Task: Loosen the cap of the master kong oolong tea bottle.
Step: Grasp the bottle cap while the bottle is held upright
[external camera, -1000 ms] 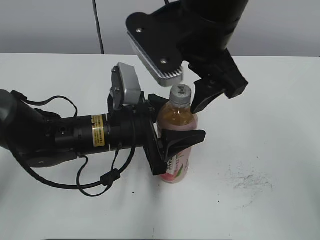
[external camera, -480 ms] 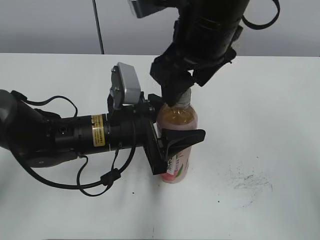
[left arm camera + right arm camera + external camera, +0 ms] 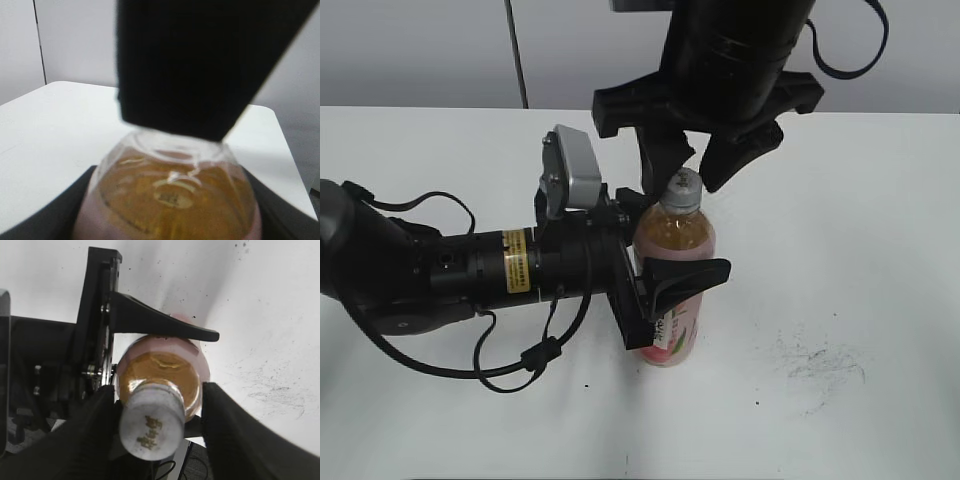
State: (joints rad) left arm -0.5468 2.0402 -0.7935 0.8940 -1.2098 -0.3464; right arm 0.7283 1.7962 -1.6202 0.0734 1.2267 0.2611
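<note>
The master kong oolong tea bottle (image 3: 671, 343) stands upright on the white table, with amber tea and a pink label. My left gripper (image 3: 680, 236) is shut on its body from the left. The left wrist view shows the bottle's shoulder (image 3: 170, 195) between those jaws. The white-grey cap (image 3: 684, 185) sits on the neck. My right gripper (image 3: 696, 168) hangs over it from above, with its two fingers spread on either side of the cap. In the right wrist view the cap (image 3: 151, 428) lies between the dark fingers (image 3: 167, 432), with a gap on the right side.
The white table (image 3: 840, 250) carries dark scuff marks (image 3: 815, 360) to the right of the bottle. The left arm's body and cables (image 3: 470, 270) lie across the left half. A grey wall stands behind.
My right gripper has turned over the bottle top. Half a second ago its jaws covered the cap; now they stand apart beside it and the cap shows. The left gripper and bottle have not moved.
</note>
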